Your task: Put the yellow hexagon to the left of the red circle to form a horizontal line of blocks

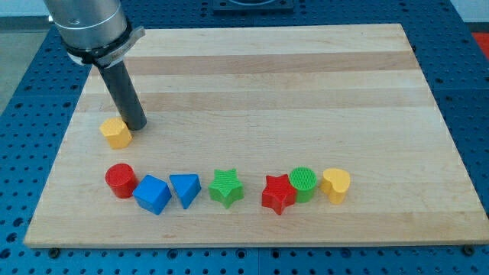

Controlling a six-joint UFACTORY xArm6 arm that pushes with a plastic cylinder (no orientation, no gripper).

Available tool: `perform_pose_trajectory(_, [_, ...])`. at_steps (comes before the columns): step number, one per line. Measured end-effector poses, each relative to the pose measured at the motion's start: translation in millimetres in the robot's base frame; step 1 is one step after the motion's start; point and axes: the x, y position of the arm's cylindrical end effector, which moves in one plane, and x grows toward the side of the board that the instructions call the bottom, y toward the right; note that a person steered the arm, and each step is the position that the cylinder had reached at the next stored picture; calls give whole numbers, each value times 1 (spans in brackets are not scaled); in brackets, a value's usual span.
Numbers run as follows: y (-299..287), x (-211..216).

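Note:
The yellow hexagon (116, 133) lies near the board's left edge, above the row of blocks. The red circle (121, 180) is the leftmost block of that row, below the hexagon and slightly to its right. My tip (135, 124) rests on the board, touching the hexagon's upper right side. The rod rises from it towards the view's top left.
Right of the red circle stand a blue cube (152, 194), a blue triangle (185, 189), a green star (226, 187), a red star (278, 194), a green circle (303, 183) and a yellow heart (335, 185). The wooden board (290, 84) ends just left of the hexagon.

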Motion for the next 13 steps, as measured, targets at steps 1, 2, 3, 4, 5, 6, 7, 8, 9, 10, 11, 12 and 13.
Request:
perform_pose_trajectory(1, [-16, 1])
perform_pose_trajectory(2, [-38, 1])
perform_pose_trajectory(3, [-56, 10])
perform_pose_trajectory(4, [-70, 32])
perform_pose_trajectory(5, [-85, 52])
perform_pose_trajectory(6, [-91, 65])
perform_pose_trajectory(7, [-91, 66])
perform_pose_trajectory(8, [-82, 66])
perform_pose_trajectory(9, [-57, 56])
perform_pose_trajectory(10, [-49, 52])
perform_pose_trajectory(11, [-49, 53])
perform_pose_trajectory(12, [-46, 53])
perform_pose_trajectory(13, [-22, 37])
